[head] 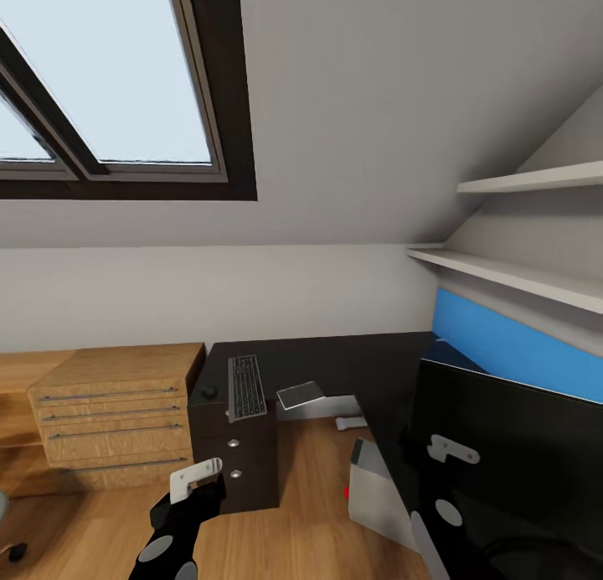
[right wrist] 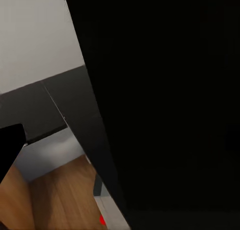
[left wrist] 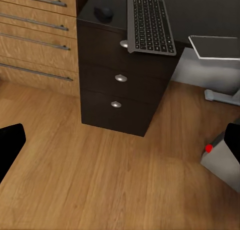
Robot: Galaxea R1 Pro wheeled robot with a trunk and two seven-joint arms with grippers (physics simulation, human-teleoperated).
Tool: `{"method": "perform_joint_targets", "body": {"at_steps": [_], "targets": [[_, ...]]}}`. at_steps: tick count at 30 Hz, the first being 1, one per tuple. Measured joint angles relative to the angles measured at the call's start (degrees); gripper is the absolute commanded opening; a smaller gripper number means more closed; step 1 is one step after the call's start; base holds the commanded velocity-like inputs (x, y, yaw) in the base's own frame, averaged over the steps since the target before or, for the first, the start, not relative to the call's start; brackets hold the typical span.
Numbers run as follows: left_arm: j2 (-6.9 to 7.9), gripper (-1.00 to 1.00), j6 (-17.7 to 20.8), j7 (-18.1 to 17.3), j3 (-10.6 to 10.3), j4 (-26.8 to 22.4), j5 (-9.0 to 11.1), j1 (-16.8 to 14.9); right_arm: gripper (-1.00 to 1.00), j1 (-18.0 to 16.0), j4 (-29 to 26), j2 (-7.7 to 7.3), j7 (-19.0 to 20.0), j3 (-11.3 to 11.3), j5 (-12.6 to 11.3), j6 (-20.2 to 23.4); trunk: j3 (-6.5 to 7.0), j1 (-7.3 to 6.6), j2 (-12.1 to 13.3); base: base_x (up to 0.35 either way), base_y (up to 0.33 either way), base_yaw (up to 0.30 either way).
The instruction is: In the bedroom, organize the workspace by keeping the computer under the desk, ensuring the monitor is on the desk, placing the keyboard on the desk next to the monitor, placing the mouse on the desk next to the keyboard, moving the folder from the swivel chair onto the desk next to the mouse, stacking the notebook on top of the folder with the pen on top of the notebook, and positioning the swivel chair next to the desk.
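Head view has the monitor [head: 511, 471] standing on the desk [head: 352, 362] near its right edge, our right gripper open and empty by it. Keyboard [head: 246, 385] and mouse [head: 208, 391] sit at the left end. Left gripper [head: 198, 473] hangs open, empty. Next, we'd judge: move on with both grippers empty, leaving the monitor where it stands.

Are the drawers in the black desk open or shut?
Shut. In the left wrist view, the three drawers sit flush with the front of the desk, round silver knobs in line, none pulled out.
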Motion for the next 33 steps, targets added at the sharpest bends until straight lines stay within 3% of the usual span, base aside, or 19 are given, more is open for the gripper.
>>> {"method": "perform_joint_targets", "body": {"at_steps": [11, 22, 33], "targets": [[0.0, 1.0, 0.0, -0.05, 0.0, 0.01, 0.0, 0.0, 1.0, 0.0, 0.01, 0.04, -0.14, -0.09, 0.14, -0.16, 0.0, 0.01, -0.01, -0.226, 0.0, -0.022], [0.0, 1.0, 0.0, 0.04, -0.01, 0.03, 0.0, -0.01, 1.0, 0.01, 0.02, -0.06, -0.14, -0.25, 0.1, -0.02, 0.0, 0.0, 0.0, -0.019, 0.0, -0.24], [-0.07, 1.0, 0.0, 0.04, -0.05, 0.01, 0.08, 0.0, 1.0, 0.0, -0.23, -0.26, -0.1, -1.42, 0.05, 0.06, -0.01, 0.0, 0.0, 0.0, 0.0, -0.022]]}}
